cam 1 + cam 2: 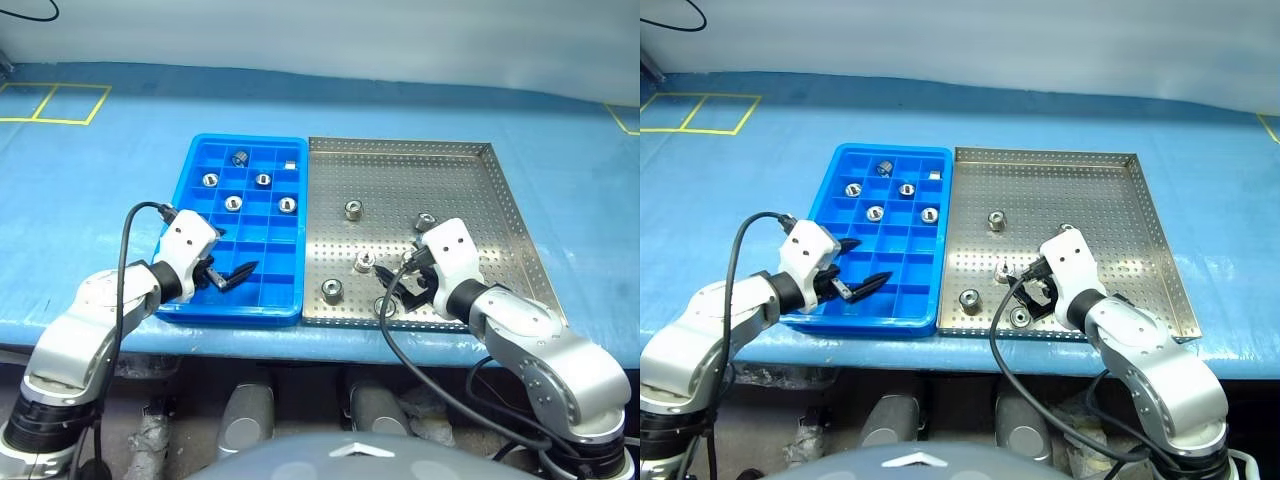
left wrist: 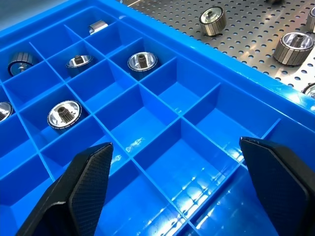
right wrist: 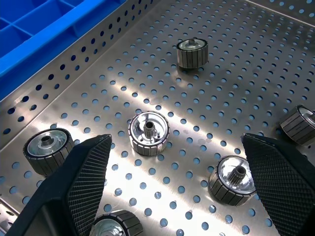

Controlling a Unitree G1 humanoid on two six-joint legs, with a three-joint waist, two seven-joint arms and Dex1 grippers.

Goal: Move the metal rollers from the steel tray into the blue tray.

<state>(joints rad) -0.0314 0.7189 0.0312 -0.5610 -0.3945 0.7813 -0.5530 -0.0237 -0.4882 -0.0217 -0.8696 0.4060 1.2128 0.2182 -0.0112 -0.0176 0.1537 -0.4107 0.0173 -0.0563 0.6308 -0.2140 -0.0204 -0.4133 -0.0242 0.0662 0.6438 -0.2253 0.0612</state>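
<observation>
The blue tray [image 1: 247, 141] lies left of the steel tray [image 1: 455, 180], the two touching side by side. Several metal rollers rest in the blue tray's far compartments, such as one [image 1: 232, 203] and another [image 2: 64, 114]. Several more stand on the steel tray's perforated floor, among them one [image 1: 353, 210] and one [image 3: 148, 132]. My left gripper [image 1: 235, 266] hovers open over the blue tray's near compartments, holding nothing. My right gripper [image 3: 172, 182] is open just above the steel tray's near left area. Rollers lie ahead of and between its fingers [image 3: 83, 182], untouched.
Both trays sit on a light blue table cover [image 1: 90, 220] near its front edge. Yellow tape lines [image 1: 60, 100] mark the far left. A black cable [image 1: 125, 240] loops from each wrist.
</observation>
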